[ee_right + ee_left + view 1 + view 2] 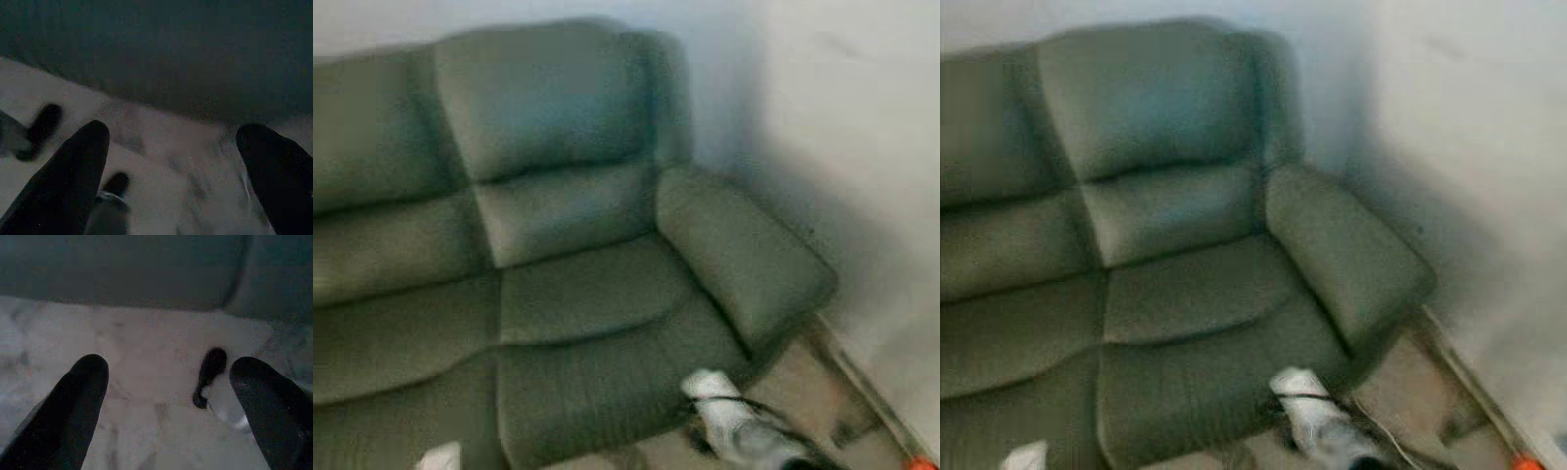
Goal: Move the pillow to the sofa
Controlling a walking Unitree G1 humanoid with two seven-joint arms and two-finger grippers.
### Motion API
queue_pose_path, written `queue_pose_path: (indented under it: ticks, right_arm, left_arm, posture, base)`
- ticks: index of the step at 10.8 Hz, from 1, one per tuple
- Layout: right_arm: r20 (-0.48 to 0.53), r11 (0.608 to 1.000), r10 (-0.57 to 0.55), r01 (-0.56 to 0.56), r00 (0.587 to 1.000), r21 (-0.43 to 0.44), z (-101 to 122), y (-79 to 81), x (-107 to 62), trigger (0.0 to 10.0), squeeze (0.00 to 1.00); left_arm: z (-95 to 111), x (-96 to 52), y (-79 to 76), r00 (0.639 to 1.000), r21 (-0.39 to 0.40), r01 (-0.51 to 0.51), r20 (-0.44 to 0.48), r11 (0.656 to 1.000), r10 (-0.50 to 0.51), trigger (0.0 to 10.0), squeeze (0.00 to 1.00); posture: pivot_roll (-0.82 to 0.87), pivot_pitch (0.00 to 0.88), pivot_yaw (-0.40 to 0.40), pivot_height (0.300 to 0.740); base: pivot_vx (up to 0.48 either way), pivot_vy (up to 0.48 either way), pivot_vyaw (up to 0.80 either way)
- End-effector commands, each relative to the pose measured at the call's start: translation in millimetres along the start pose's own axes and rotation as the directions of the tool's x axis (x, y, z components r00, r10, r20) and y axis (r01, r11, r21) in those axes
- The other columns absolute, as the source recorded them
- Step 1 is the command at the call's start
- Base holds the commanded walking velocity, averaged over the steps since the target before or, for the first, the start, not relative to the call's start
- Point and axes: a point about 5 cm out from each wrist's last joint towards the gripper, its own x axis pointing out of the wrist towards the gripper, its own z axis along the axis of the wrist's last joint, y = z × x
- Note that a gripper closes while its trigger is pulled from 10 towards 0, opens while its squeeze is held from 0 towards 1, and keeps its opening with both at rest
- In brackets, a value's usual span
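A green sofa (558, 264) stands before me, blurred. It looks like soft, faintly glossy leather, with plump back cushions divided by deep seams, rounded seat pads below them, and a thick padded armrest (739, 255) sloping down on my right side. It sits in a corner against a pale, smooth wall (842, 117). The seats are bare, and I cannot make out a pillow anywhere.

My right arm (744, 426) shows low in the eye views, silvery with a thin dark cable across it, just in front of the sofa's front edge. A small pale corner of my left arm (440, 456) peeks in at the bottom. Near the wall, at the lower right corner, lies a small orange thing (920, 463), too blurred to identify.

My left gripper (168, 382) hangs over the floor (146, 347), which is pale stone with faint grey veins. Its two black, rounded fingers (80, 401) are spread wide with nothing between them. The dark base of the sofa runs across behind them.

My right gripper (173, 147) is the same: both smooth black fingers (73, 171) stand far apart and empty, over the same mottled pale floor, with the sofa's shadowed front beyond. That view is dim and smeared.
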Motion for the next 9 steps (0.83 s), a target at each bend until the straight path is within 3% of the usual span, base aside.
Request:
queue_pose_path:
  ticks: [1, 9]
  right_arm:
    - [-0.023, 1.0, -0.021, 0.02, 1.0, -0.006, -7.4, -8.1, -2.1, 10.0, 0.0]
    - [-0.031, 1.0, -0.019, 0.019, 0.999, -0.014, -10.4, -6.7, -2.2, 10.0, 0.0]
  left_arm:
    - [7.6, 0.6, -1.0, 0.999, 0.007, 0.0, 0.036, 1.0, -0.001, 10.0, 0.0]
    - [12.5, 0.8, 2.3, 0.999, -0.016, -0.008, 0.054, 1.0, 0.009, 10.0, 0.0]
  posture:
    - [-0.1, 0.0, 0.042, 0.74]
    - [-0.1, 0.0, 0.044, 0.74]
  base:
    - [0.0, 0.0, 0.8]
    - [0.0, 0.0, 0.8]
